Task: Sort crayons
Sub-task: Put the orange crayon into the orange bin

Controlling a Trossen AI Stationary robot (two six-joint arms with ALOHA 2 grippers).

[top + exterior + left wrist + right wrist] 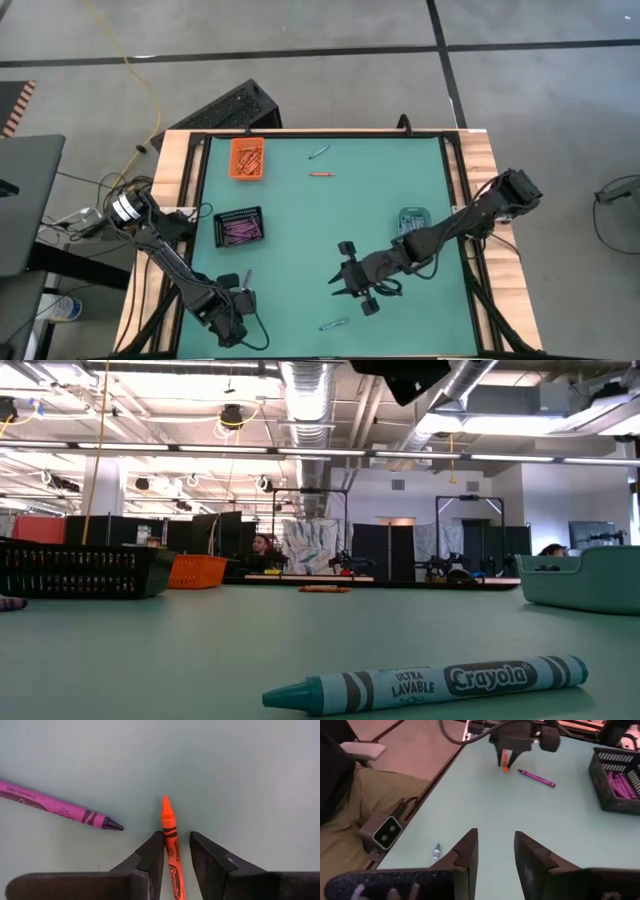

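Three trays sit on the green table (pixel 400 300): an orange tray (pixel 247 159) of orange crayons at the far left, a black tray (pixel 241 227) full of purple ones nearer the left arm, and a pale teal tray (pixel 411 219) on the right side, partly under the right arm.

Loose crayons on the mat come to five that I can count from above. A bluish one (pixel 318 152) and an orange one (pixel 320 174) lie near the far edge, a teal crayon (pixel 425 684) lies alone near the front edge, and two are down at the front left corner. The teal one is close enough to read (white wrapper lettering says "Crayola" and "ULTRA LAVABLE").

At that front left corner the left gripper (pixel 176 854) points down with its fingers parted around an orange crayon (pixel 170 837), whose tip sticks out past them; a purple crayon (pixel 55 806) lies just beside, not touching. The orange one's label reads "Crayola".

The right gripper (pixel 352 280) hangs over the middle of the table, fingers parted and holding nothing.
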